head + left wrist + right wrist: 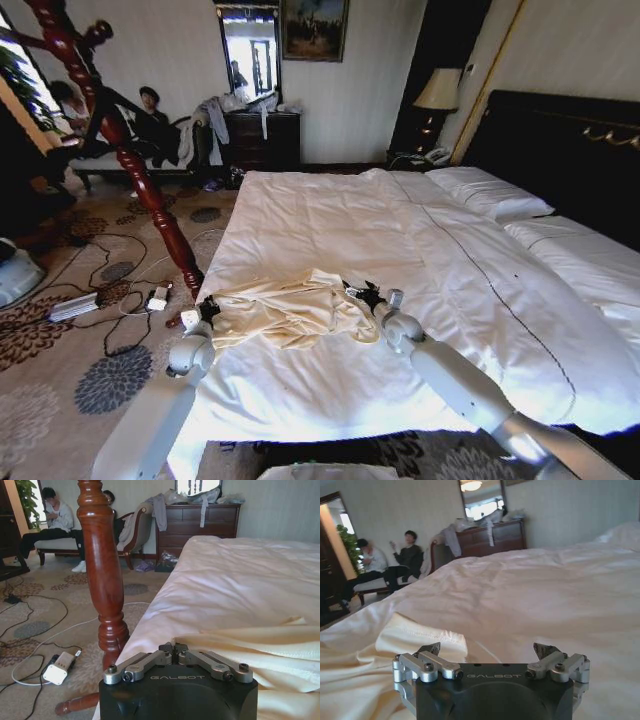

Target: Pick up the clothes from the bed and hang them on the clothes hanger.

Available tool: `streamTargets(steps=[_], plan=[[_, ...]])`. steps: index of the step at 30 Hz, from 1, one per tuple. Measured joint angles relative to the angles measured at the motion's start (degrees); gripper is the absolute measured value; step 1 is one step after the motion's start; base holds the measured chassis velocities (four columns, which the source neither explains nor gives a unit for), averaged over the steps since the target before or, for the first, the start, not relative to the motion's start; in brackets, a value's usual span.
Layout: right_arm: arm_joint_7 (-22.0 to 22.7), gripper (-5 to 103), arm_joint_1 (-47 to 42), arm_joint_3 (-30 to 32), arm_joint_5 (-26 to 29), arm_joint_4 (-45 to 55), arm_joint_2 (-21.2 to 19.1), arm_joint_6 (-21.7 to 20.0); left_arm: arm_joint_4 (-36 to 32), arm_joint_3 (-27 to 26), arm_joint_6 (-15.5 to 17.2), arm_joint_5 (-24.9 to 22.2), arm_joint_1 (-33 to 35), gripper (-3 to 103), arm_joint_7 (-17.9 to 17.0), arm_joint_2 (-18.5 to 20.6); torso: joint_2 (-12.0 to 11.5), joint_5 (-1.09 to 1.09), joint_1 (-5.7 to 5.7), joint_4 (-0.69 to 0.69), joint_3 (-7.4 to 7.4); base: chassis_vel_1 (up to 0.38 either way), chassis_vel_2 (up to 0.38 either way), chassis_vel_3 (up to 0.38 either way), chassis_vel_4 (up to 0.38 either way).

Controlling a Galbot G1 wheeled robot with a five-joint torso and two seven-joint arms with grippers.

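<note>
The shirt lies crumpled on the bed, near its foot edge on the side of the wooden coat stand. Your left gripper sits at one end of the shirt, jaws drawn together with the cloth's edge between them. Your right gripper sits at the opposite end, jaws spread wide and empty. Expect light, limp cloth that sags and slips. Judge the best hold to be a thick fold or hem near the shoulders, clear of the sheet.
</note>
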Motion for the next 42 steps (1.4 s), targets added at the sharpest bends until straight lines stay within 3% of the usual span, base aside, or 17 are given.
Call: streamTargets(steps=[6, 15, 17, 19, 20, 22, 26, 28, 29, 34, 41, 42], plan=[[-2.65, 100, 2.33, -0.65, -3.75, -5.66, 1.39, 1.24, -0.91, -0.26, -0.02, 0.02, 0.43, 0, -0.14, 0.05, 0.0, 0.0, 0.01, 0.0, 0.0, 0.0, 0.0, 0.0, 0.0], [-5.28, 100, 2.86, -2.0, -4.36, -6.42, 2.1, 2.31, -1.02, -0.09, 0.01, -0.05, 0.09, 0, -0.31, -0.06, 0.0, 0.0, 0.0, 0.0, 0.0, 0.0, 0.0, 0.0, 0.0], [-5.86, 96, 2.87, -2.13, -4.41, -6.43, 2.11, 2.52, -1.01, -0.04, 0.03, -0.07, 0.01, 0, -0.32, -0.07, 0.0, 0.0, 0.0, 0.0, 0.0, 0.0, 0.0, 0.0, 0.0], [-6.15, 90, 2.85, -2.39, -5.1, -6.55, 2.11, 2.54, -0.94, 0.03, 0.05, -0.1, -0.11, 0, -0.34, -0.07, 0.0, 0.0, 0.0, 0.0, 0.0, 0.0, 0.0, 0.0, 0.0], [-6.14, 82, 2.85, -2.63, -5.92, -6.78, 2.11, 2.19, -0.9, 0.07, 0.06, -0.15, -0.19, 0, -0.37, -0.07, 0.0, 0.0, 0.0, 0.0, 0.0, 0.0, 0.0, 0.0, 0.0], [-6.11, 82, 2.85, -2.77, -6.35, -6.93, 2.11, 1.95, -0.9, 0.09, 0.07, -0.19, -0.23, 0, -0.4, -0.06, 0.0, 0.0, 0.0, 0.0, 0.0, 0.0, 0.0, 0.0, 0.0], [-3.64, 61, 2.92, -3.27, -6.61, -6.98, 2.33, -0.43, -0.98, 0.11, 0.13, -0.32, -0.26, 0, -0.48, 0.04, 0.0, 0.0, 0.0, 0.0, 0.0, 0.0, 0.0, 0.0, 0.0], [-3.24, 61, 2.98, -3.42, -6.57, -6.98, 2.38, -0.73, -0.98, 0.11, 0.14, -0.32, -0.26, 0, -0.49, 0.09, 0.0, 0.0, 0.0, 0.0, 0.0, 0.0, 0.0, 0.0, 0.0], [-2.88, 48, 3.08, -3.66, -6.54, -7.03, 2.45, -0.95, -0.98, 0.11, 0.16, -0.33, -0.26, 0, -0.49, 0.21, 0.0, -0.01, 0.0, 0.0, 0.0, 0.0, 0.0, 0.0, 0.0], [-2.79, 38, 3.21, -4.14, -6.52, -7.01, 2.56, -1.07, -0.88, 0.04, 0.17, -0.34, -0.23, 0, -0.49, 0.36, 0.0, 0.0, 0.0, 0.0, 0.0, 0.0, 0.0, 0.0, 0.0], [-3.51, 5, 3.54, -4.5, -6.52, -6.35, 1.89, -0.77, -0.76, 0.05, 0.17, -0.46, -0.39, 0, -0.65, 0.45, 0.0, 0.0, 0.0, 0.0, 0.0, 0.0, 0.0, 0.0, 0.0], [-3.51, 5, 3.54, -4.5, -6.52, -6.35, 1.89, -0.77, -0.76, 0.05, 0.17, -0.46, -0.39, 0, -0.65, 0.45, 0.0, 0.0, 0.0, 0.0, 0.0, 0.0, 0.0, 0.0, 0.0]])
